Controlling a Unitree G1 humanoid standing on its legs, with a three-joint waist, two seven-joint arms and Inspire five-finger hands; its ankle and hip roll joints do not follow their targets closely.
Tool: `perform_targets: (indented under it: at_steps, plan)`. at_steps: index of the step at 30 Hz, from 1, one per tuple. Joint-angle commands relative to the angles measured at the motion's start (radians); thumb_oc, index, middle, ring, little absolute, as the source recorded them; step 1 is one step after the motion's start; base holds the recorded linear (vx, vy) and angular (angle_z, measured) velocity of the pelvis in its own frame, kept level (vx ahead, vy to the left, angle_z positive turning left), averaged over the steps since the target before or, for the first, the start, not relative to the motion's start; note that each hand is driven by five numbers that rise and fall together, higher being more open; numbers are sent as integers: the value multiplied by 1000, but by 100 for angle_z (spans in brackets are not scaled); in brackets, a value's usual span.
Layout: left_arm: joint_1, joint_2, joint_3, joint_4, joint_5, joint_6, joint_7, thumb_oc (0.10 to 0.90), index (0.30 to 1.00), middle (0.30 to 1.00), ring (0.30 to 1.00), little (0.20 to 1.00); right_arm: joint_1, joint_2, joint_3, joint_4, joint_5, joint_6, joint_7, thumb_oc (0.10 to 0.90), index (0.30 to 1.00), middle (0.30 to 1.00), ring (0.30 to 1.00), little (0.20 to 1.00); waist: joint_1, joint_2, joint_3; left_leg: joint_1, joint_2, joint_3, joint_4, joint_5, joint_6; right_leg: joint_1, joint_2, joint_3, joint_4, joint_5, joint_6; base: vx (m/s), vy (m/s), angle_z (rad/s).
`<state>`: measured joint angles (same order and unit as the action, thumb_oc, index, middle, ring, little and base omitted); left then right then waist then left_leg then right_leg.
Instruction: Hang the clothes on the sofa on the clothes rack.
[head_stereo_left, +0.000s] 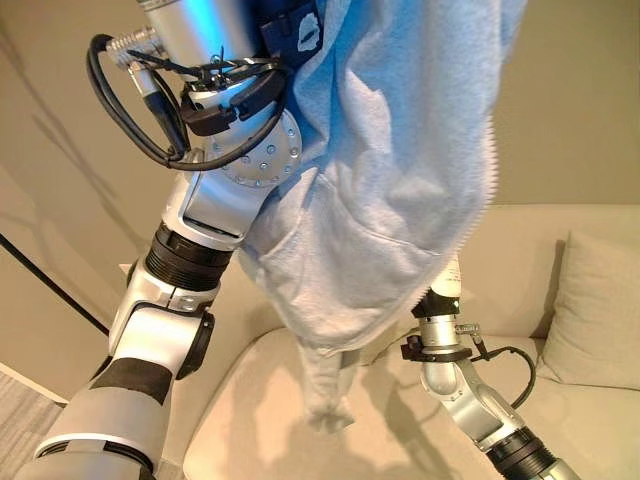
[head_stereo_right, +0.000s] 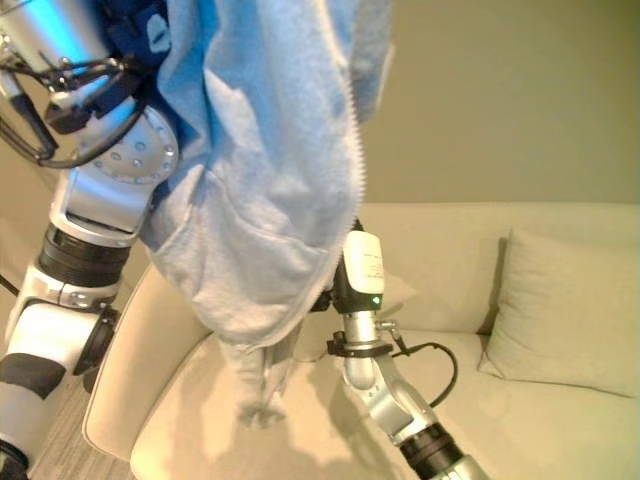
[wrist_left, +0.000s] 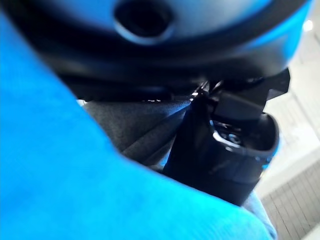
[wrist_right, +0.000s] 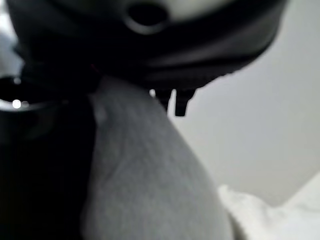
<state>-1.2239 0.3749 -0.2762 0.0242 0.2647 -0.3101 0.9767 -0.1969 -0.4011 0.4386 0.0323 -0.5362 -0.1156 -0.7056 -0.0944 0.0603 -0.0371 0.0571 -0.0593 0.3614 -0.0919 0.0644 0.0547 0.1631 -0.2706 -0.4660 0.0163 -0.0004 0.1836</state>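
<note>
The garment (head_stereo_left: 390, 190) hung in the air above the sofa (head_stereo_left: 260, 420), its lower tip dangling just over the seat at the sofa's left end. The left arm rose on the garment's left side, the cloth draped against it. The right arm came up from the lower right, reaching behind the hanging cloth; its robot hand seemed buried in the fabric. A cushion (head_stereo_right: 570, 310) leaned against the backrest, well to the right
</note>
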Motion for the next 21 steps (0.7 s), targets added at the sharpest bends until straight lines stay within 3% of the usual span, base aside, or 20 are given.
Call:
perform_targets:
  at_steps: [1, 4, 5, 6, 8, 12, 16, 18, 19, 20, 21]
  plan:
    - [-68, -44, 45, 61, -33, 37, 0, 400, 300, 300, 300, 300, -144, 125, 28, 3, 300, -163, 88, 800, 900, 900, 900, 900, 34, -17, -46, 69, 3, -1, 5, -128, -40, 8, -113, -41, -23, 263, 78, 0, 0, 0]
    - [-56, -69, 61, 57, -33, 42, -30, 400, 300, 300, 300, 300, -133, 158, 92, 26, 566, -216, 258, 800, 900, 900, 900, 900, 42, -25, -42, 67, 2, -1, 5, -125, -43, 10, -115, -47, -27, 266, 78, 0, 0, 0]
    - [-47, -77, 66, 56, -39, 40, -46, 400, 300, 300, 300, 300, -126, 159, 108, 30, 657, -225, 324, 623, 634, 634, 634, 634, 43, -26, -42, 67, 2, 0, 5, -125, -44, 11, -116, -49, -28, 265, 78, 17, 4, 4]
    - [-41, -86, 67, 59, -48, 38, -57, 400, 300, 300, 300, 300, -121, 155, 119, 28, 704, -229, 353, 400, 300, 300, 300, 300, 44, -28, -41, 66, 1, 0, 5, -125, -44, 12, -117, -49, -28, 265, 78, 20, 4, 7]
    - [-33, -95, 68, 67, -62, 29, -76, 400, 300, 300, 300, 300, -113, 137, 126, 30, 798, -235, 420, 400, 300, 300, 300, 300, 43, -31, -39, 65, 1, 1, 5, -125, -45, 11, -118, -51, -28, 268, 78, 12, -2, 14]
    - [-20, -99, 67, 79, -86, 13, -90, 400, 300, 300, 300, 300, -100, 130, 116, 65, 858, -239, 440, 400, 300, 300, 300, 300, 40, -30, -39, 62, 2, 4, 5, -124, -47, 7, -117, -52, -32, 272, 78, 5, -1, 6]
    - [-27, -89, 63, 80, -99, -2, -83, 400, 300, 300, 300, 300, -78, 140, 104, 106, 831, -243, 406, 400, 300, 300, 300, 300, 31, -23, -37, 56, -3, 1, 5, -123, -46, -6, -128, -49, -16, 302, 78, 4, 44, -3]
    - [-26, -73, 65, 79, -95, 2, -87, 400, 300, 300, 300, 300, -70, 140, 91, 124, 808, -240, 385, 400, 300, 300, 300, 300, 27, -18, -36, 53, -4, 1, 5, -126, -42, -12, -130, -46, -8, 294, 78, -10, 55, 0]
    - [-25, -69, 64, 72, -91, 2, -89, 400, 300, 300, 300, 300, -61, 152, 82, 132, 855, -245, 399, 400, 300, 300, 300, 300, 25, -15, -35, 54, -6, -1, 5, -128, -40, -16, -130, -44, 3, 290, 78, -42, 79, 2]
    - [-23, -69, 59, 66, -101, -9, -82, 400, 300, 300, 300, 300, -45, 165, 65, 159, 964, -254, 447, 400, 300, 300, 300, 300, 7, -13, -22, 53, -1, -11, 5, -124, -38, -35, -115, -7, 66, 237, 70, -40, 57, 4]
    - [-23, -68, 58, 66, -101, -9, -82, 400, 300, 300, 300, 300, -47, 165, 63, 162, 971, -255, 453, 400, 300, 300, 300, 300, 7, -14, -22, 53, -1, -11, 5, -125, -38, -41, -117, -4, 79, 229, 70, -37, 35, 4]
